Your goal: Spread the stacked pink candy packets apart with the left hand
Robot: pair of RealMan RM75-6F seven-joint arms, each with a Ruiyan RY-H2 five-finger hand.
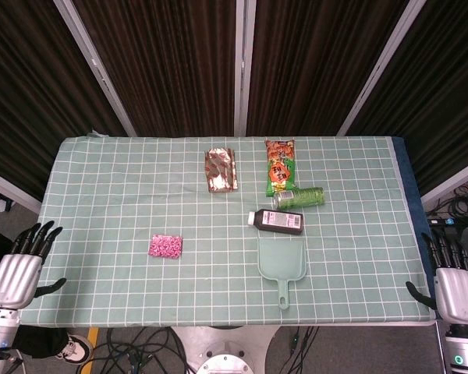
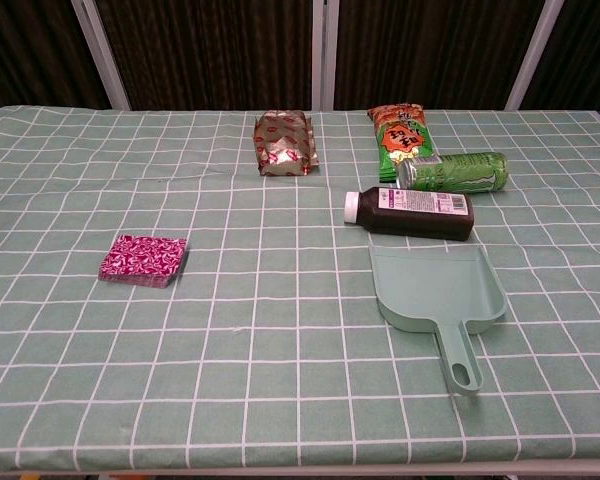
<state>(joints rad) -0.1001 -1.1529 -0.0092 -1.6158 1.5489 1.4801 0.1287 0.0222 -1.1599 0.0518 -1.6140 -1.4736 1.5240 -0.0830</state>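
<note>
- Dustpan [image 2: 432, 288], pale green, lies closest to the chest camera, handle toward you, flat on the checked cloth of the bench [image 2: 230, 390].
- Just behind it: dark bottle [image 2: 410, 213] on its side, cap to the left; green can [image 2: 452, 171] also lying down; green snack bag [image 2: 400, 135] and a foil packet [image 2: 283, 144] further back.
- Pink candy packets [image 1: 165, 246] sit as one neat stack on the left half of the bench, well apart from everything else, so you have free cloth all round to fan them out.
- Your left robot hand [image 1: 19, 269] hangs off the bench's left edge, fingers apart, holding nothing; the stack is on its side.
- Right robot hand [image 1: 452, 280] is parked past the right edge, fingers spread, empty.
- Judgement: task not started; stack untouched. Next you would bring the left robot hand over the stack and press lightly, since a hard push could slide the whole pile.
</note>
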